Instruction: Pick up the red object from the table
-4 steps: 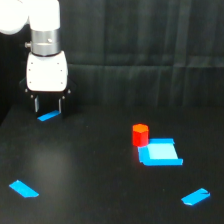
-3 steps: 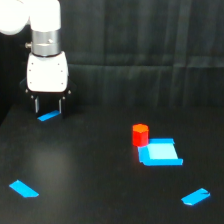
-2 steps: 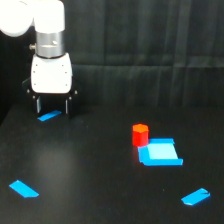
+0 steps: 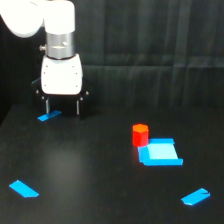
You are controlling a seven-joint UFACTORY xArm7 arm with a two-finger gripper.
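Note:
The red object (image 4: 140, 134), a small chunky block with an orange-tinted top, stands upright on the black table (image 4: 95, 170) right of centre in the exterior view, touching the far left corner of a flat blue square (image 4: 160, 152). My gripper (image 4: 63, 107) hangs from the white arm at the view's upper left, well away from the red object. Its two dark fingers (image 4: 79, 107) point down, spread apart with nothing between them, just above the table.
A blue strip (image 4: 49, 116) lies under the gripper's left side. Another blue strip (image 4: 23, 188) sits at the near left, and a third (image 4: 195, 197) at the near right. A dark curtain forms the backdrop.
The arm and gripper have shifted toward the exterior view's right, a little closer to the red object. The red object and blue pieces have not moved.

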